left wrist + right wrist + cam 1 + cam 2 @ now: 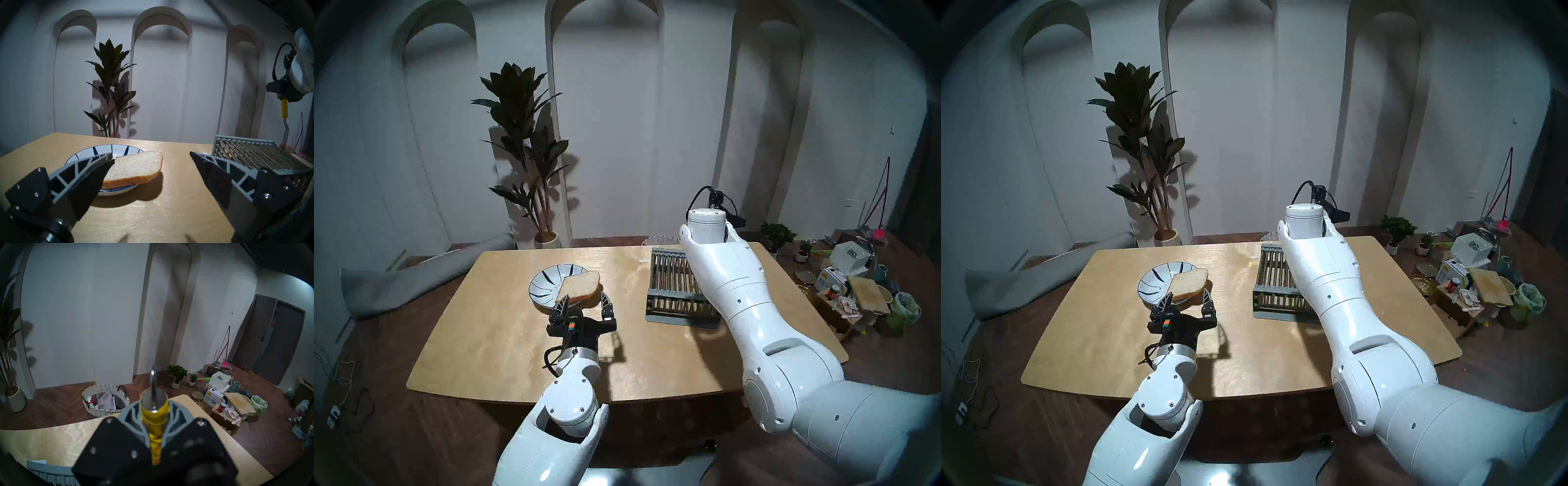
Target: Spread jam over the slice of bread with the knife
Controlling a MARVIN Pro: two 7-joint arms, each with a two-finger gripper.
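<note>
Operator: On the table (504, 339), the grey rack (673, 288) sits at 3 o'clock from the plate (544, 281). The slice of bread (578, 286), speckled tan and brown-crusted, rests tilted on the plate's rim.

Inspector: And the grippers?

Operator: My left gripper (583, 303) is spread wide, empty, by the bread. My right gripper (155, 414) clamps the knife (153, 412)'s yellow handle; the blade blurs.
</note>
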